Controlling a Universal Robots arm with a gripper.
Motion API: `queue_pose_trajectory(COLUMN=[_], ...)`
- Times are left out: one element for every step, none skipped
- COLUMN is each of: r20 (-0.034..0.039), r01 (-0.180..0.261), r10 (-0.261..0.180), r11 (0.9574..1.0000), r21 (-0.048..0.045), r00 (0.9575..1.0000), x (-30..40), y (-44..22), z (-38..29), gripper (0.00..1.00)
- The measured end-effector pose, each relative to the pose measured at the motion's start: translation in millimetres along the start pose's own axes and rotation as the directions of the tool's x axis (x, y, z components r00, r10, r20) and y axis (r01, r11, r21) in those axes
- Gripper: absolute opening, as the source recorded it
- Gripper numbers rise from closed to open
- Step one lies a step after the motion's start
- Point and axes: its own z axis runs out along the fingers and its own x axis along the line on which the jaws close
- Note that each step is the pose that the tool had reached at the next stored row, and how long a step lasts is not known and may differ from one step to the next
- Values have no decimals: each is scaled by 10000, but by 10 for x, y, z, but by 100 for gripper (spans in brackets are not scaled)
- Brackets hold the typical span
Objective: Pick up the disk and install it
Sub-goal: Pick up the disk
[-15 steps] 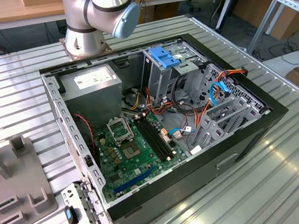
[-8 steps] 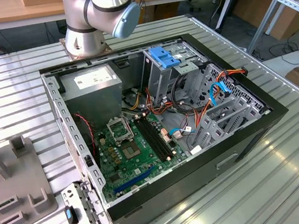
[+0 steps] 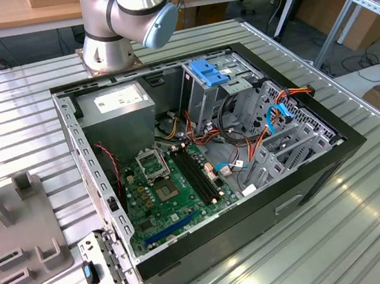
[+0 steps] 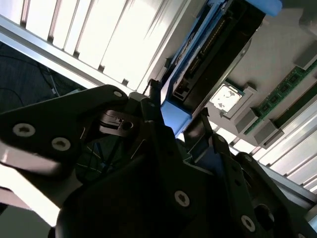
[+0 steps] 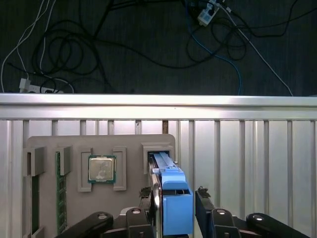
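In both wrist views the disk [image 5: 176,198] [image 4: 213,49] stands on edge, grey metal with a blue plastic rail. Its far end sits in a slot of the grey holder tray [image 5: 133,144]. My gripper [image 5: 173,193] [image 4: 178,106] straddles the near end of the disk, one black finger on each side of the blue rail. A thin gap shows beside each fingertip, so the gripper looks open around the disk. The open computer case [image 3: 213,160] lies on the slatted metal table, with its grey drive cage [image 3: 203,106] under a blue bracket [image 3: 206,72].
The holder tray [image 3: 21,232] lies at the exterior view's left, near the table edge. It also carries a processor chip [image 5: 101,168] and a memory stick [image 5: 60,193]. A grey power-supply box [image 3: 117,109] and loose cables fill the case. The arm's base [image 3: 109,48] stands behind the case.
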Motion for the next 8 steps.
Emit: queue_pose_trajectory(r20=[0, 0, 0, 0, 0, 0, 0, 0], r01=[0, 1, 1, 3, 3, 3, 4, 4], r10=[0, -1, -1, -3, -3, -3, -4, -4], r11=[10000, 10000, 10000, 10000, 10000, 10000, 10000, 10000], r21=[0, 0, -1, -1, 0, -1, 0, 0], r00=[10000, 10000, 10000, 10000, 10000, 10000, 10000, 10000], x=[0, 0, 0, 0, 0, 0, 0, 0], y=[0, 0, 0, 0, 0, 0, 0, 0], z=[0, 0, 0, 0, 0, 0, 0, 0], gripper=[45, 45, 44, 38, 36, 36, 36, 36])
